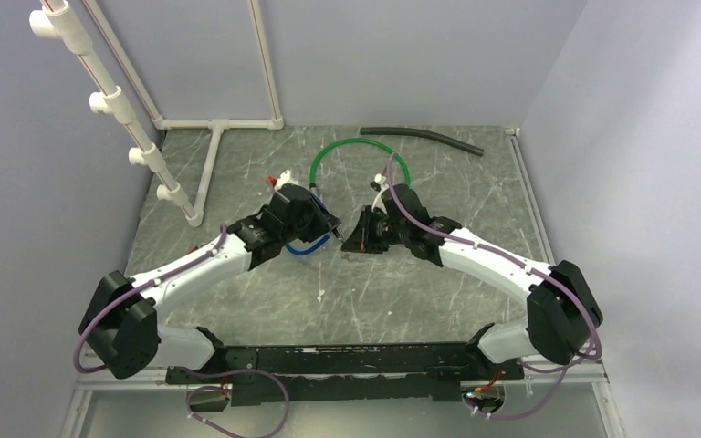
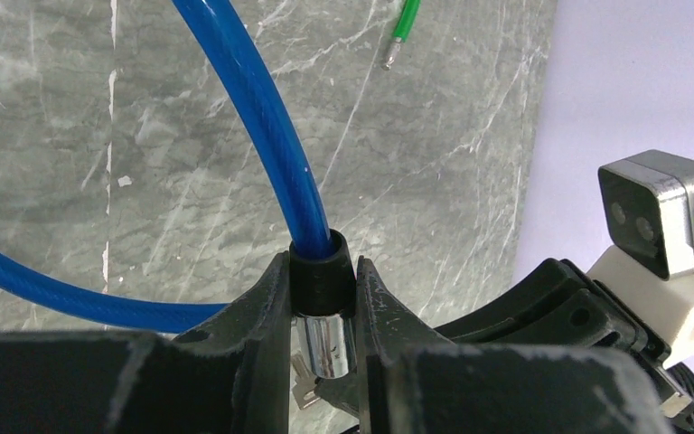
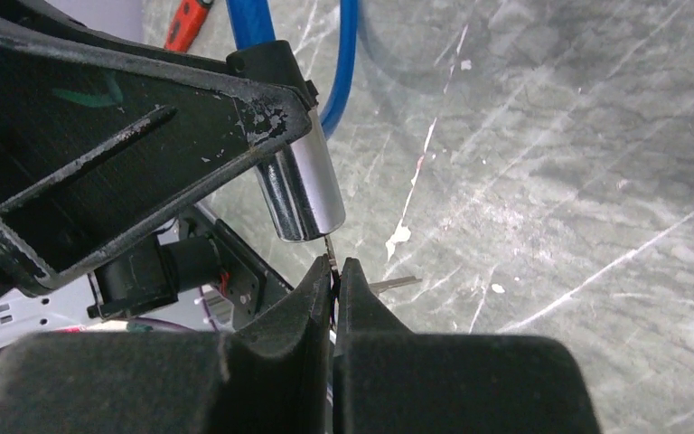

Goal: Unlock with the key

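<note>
A blue cable lock (image 1: 306,248) lies mid-table; its cable (image 2: 253,99) runs into a black collar (image 2: 319,276) above a chrome lock barrel (image 2: 325,344). My left gripper (image 2: 321,271) is shut on the collar and barrel and holds them off the table. In the right wrist view the barrel (image 3: 305,194) sticks out below the left fingers (image 3: 145,154). My right gripper (image 3: 334,268) is shut on a key, whose thin blade (image 3: 328,246) points up and meets the barrel's end. A second key (image 3: 396,284) sticks out sideways behind the right fingers. From above, the left gripper (image 1: 329,228) faces the right gripper (image 1: 358,239).
A green cable loop (image 1: 358,151) lies behind the grippers, and a black hose (image 1: 420,137) lies at the back. A white pipe frame (image 1: 210,173) stands at the back left. A red item (image 1: 274,180) sits by the left gripper. Walls close both sides.
</note>
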Controlling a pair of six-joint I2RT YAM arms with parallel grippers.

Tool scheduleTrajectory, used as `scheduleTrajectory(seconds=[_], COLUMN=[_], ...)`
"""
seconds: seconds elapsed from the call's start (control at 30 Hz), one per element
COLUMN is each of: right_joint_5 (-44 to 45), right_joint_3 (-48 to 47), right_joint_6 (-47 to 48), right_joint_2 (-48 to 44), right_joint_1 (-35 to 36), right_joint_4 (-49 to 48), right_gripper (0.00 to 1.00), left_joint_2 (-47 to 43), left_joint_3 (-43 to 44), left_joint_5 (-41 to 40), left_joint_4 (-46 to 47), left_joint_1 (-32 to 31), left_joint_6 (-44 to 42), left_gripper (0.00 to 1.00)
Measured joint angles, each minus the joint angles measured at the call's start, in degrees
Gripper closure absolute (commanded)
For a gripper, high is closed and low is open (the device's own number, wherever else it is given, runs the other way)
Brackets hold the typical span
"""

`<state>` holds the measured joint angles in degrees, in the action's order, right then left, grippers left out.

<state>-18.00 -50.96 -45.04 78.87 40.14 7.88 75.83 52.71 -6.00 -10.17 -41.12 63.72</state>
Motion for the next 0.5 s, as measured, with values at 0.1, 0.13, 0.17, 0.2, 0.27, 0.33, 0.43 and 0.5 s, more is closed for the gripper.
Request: scheduleTrajectory(seconds=[0.1, 0.13, 0.17, 0.2, 0.27, 0.33, 0.43, 0.5], right_joint_5=[0.3, 1.0, 1.5, 1.8, 2.0, 2.3, 2.8, 4.0], right_joint_3=[-2.8, -3.4, -3.7, -3.7, -3.6, -3.1, -2.6, -2.1], right_joint_6=[1.4, 2.3, 3.5, 4.0, 5.1, 6.1, 8.0, 9.4], right_joint_2=[0.9, 1.2, 1.2, 1.1, 0.8, 0.1, -1.0, -1.5], right_joint_1=[0.3, 0.6, 1.0, 1.2, 1.4, 1.4, 1.4, 1.6], right_joint_4=[4.4, 5.1, 5.4, 5.5, 5.6, 5.3, 5.0, 3.7], right_gripper=[1.0, 1.0, 1.0, 1.0, 1.0, 1.0, 1.0, 1.0], left_joint_2=[0.0, 0.0, 0.0, 0.0, 0.0, 0.0, 0.0, 0.0], left_joint_3=[0.0, 0.0, 0.0, 0.0, 0.0, 0.0, 0.1, 0.4], left_joint_5=[-0.9, -1.1, -1.1, -1.1, -1.1, -0.9, -0.5, 0.0], left_joint_4=[-0.2, -0.1, -0.2, -0.3, -0.3, -0.1, 0.4, 0.5], left_joint_1=[-0.6, -0.6, -0.6, -0.6, -0.8, -0.8, -1.0, -1.1], left_joint_6=[0.0, 0.0, 0.0, 0.0, 0.0, 0.2, 0.5, 0.5], left_gripper=[1.0, 1.0, 1.0, 1.0, 1.0, 1.0, 1.0, 1.0])
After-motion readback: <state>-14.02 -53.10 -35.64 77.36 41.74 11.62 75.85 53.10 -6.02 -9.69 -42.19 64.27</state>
